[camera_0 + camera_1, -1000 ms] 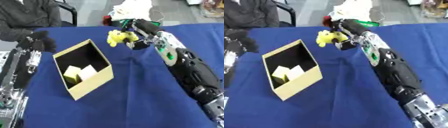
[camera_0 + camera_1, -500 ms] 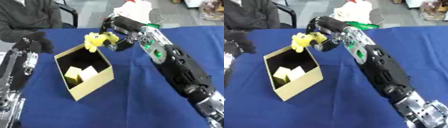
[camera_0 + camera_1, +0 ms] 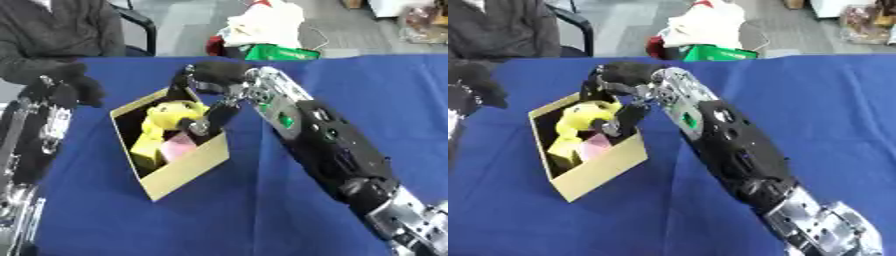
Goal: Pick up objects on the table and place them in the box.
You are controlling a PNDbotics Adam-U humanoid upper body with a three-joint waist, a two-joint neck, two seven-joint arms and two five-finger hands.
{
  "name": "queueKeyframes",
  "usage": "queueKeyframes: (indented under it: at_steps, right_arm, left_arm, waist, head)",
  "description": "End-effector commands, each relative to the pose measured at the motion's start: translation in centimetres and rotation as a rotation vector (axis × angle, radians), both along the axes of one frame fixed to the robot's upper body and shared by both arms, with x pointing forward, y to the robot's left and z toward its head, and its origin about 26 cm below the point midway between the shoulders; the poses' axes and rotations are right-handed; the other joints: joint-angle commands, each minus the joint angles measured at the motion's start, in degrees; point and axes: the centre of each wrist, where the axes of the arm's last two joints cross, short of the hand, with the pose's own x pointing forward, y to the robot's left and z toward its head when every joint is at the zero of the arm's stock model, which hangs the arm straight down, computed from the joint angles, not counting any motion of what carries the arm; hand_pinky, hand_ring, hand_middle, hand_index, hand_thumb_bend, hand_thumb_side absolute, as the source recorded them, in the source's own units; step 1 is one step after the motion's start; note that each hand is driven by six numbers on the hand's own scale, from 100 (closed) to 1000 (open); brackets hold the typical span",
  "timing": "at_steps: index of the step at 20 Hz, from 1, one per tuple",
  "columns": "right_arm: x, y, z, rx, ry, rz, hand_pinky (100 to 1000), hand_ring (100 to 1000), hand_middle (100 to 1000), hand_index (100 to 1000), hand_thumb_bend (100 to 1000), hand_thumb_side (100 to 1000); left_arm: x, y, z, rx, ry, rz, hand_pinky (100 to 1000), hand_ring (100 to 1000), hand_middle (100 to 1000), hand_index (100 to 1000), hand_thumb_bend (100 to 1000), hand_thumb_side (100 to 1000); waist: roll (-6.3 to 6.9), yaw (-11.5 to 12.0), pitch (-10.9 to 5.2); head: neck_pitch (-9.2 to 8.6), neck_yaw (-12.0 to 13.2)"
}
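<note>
No readable text, labels or numbers anywhere in either view.

The box point(image 3: 187, 169), the yellow toy point(image 3: 166, 117) inside it, the blue tablecloth point(image 3: 262, 210) and the robot's arms carry no legible writing; a green package point(image 3: 278, 52) beyond the table's far edge shows only colour, its print too blurred to read.

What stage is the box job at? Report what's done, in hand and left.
Done: pale yellow and pink blocks already lie in the box.
In hand: the right hand is over the box's open top, fingers curled about the yellow toy, which is down inside the box but not visibly let go.
Left: releasing the toy. No other loose item shows on the blue table. The left hand hovers at the left edge.
</note>
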Motion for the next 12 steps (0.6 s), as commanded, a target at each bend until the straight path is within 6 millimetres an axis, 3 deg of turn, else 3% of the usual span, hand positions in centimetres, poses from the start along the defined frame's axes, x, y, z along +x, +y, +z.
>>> queueKeyframes:
  at_steps: [1, 4, 5, 6, 7, 8, 9, 12]
  right_arm:
    - [-0.7, 0.5, 2.6, 0.022, -0.107, -0.010, 861, 913, 879, 968, 487, 528]
    - [-1.5, 0.2, 4.2, 0.095, -0.177, -0.032, 854, 908, 883, 965, 430, 484]
    - [-1.8, 0.0, 4.6, 0.127, -0.191, -0.039, 851, 906, 882, 962, 282, 529]
    - [-2.0, -0.3, 5.0, 0.160, -0.202, -0.044, 847, 904, 871, 958, 353, 453]
    - [-2.2, -0.6, 5.4, 0.194, -0.212, -0.049, 837, 900, 850, 951, 188, 460]
    - [-2.5, -0.9, 5.6, 0.230, -0.220, -0.053, 832, 899, 839, 949, 231, 388]
    - [-2.7, -1.2, 5.9, 0.265, -0.226, -0.057, 829, 899, 834, 947, 214, 380]
    - [-3.5, -2.2, 6.2, 0.370, -0.241, -0.068, 812, 898, 798, 944, 100, 362]
  left_arm:
    - [-0.2, 0.1, 1.0, -0.004, -0.038, -0.003, 631, 654, 619, 824, 112, 673]
    - [-0.2, 0.3, 1.0, -0.003, -0.038, 0.006, 631, 654, 619, 824, 113, 672]
    - [-0.2, 0.4, 1.0, -0.003, -0.037, 0.013, 631, 654, 619, 824, 101, 678]
    - [-0.2, 0.6, 0.9, -0.003, -0.036, 0.022, 631, 654, 619, 824, 114, 671]
    - [-0.2, 0.8, 0.9, -0.003, -0.035, 0.031, 631, 654, 619, 823, 113, 670]
    - [-0.3, 1.0, 0.8, -0.003, -0.033, 0.043, 631, 654, 619, 823, 114, 669]
    - [-0.3, 1.2, 0.7, -0.002, -0.031, 0.057, 631, 654, 619, 823, 114, 669]
    - [-0.3, 1.9, 0.4, 0.006, -0.026, 0.106, 630, 655, 619, 822, 114, 668]
  waist:
    - [-0.02, -0.3, -1.02]
    - [-0.12, -1.0, -1.21]
    - [-0.17, -1.4, -1.32]
    - [-0.28, -1.9, -1.48]
    - [-0.40, -2.5, -1.62]
    - [-0.55, -3.3, -1.80]
    - [-0.69, -4.0, -1.97]
    - [-1.23, -6.2, -2.31]
  head:
    - [0.10, 0.2]
    - [0.29, 0.7]
    - [0.34, 1.0]
    - [0.40, 1.5]
    - [0.42, 2.0]
    - [0.47, 2.6]
    - [0.57, 3.4]
    - [0.83, 6.4]
